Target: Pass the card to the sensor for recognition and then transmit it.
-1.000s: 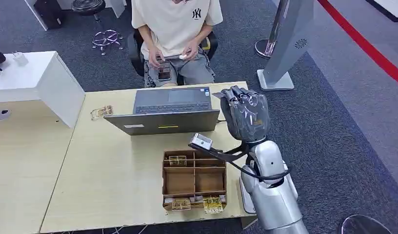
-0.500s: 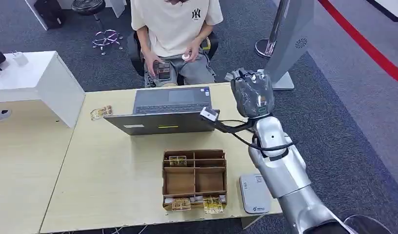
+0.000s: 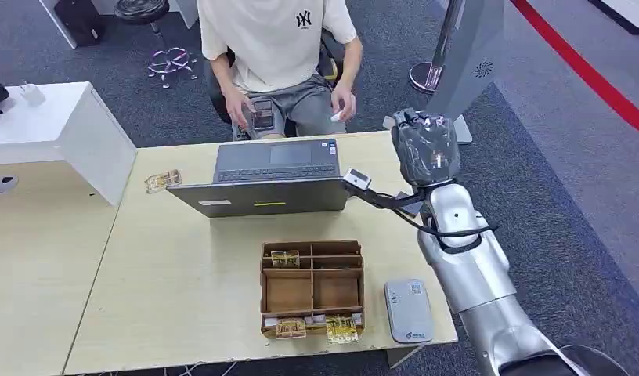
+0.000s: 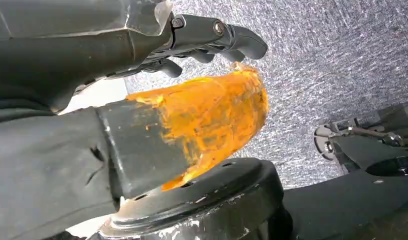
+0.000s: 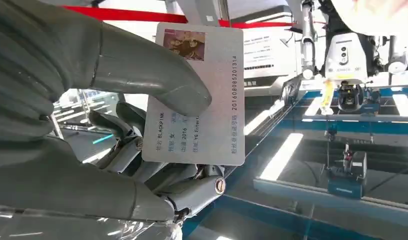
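White ID card [image 5: 199, 95] sits pinched between the thumb and fingers of the right robot hand [image 3: 426, 149], raised past the surface's [image 3: 175, 266] far right corner near the seated person [image 3: 277, 55]; the left robot hand [image 4: 142, 100] hangs over grey carpet, its grasp unclear; the grey sensor [image 3: 407, 311] lies beside the cardboard organiser [image 3: 312, 288].

Open air is seen between the raised right hand [image 3: 427, 149], by the table's [image 3: 183, 290] far right corner, and the seated person's hand [image 3: 341, 104]. The open laptop [image 3: 273, 176] blocks the far middle. The divided box [image 3: 312, 287] and grey sensor [image 3: 408, 310] occupy the near edge.
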You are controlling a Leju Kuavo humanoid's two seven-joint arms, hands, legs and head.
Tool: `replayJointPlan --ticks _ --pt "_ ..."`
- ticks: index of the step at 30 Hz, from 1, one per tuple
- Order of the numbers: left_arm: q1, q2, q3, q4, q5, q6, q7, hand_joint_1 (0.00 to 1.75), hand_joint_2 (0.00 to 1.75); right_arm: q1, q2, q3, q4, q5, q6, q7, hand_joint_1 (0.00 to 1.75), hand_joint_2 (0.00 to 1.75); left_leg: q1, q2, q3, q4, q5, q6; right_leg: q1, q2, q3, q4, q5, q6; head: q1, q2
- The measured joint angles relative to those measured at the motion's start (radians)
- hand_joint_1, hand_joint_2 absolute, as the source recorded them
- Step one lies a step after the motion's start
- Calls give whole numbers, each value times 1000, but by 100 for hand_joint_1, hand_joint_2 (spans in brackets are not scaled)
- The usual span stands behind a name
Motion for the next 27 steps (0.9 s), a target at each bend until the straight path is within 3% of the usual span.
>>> replayJointPlan --ticks 27 --pt "12 5 0 0 -13 -4 0 0 0 86 0 -29 -52 24 0 -9 175 175 0 0 0 0 0 0 0 0 0 0 0 0 0 0"
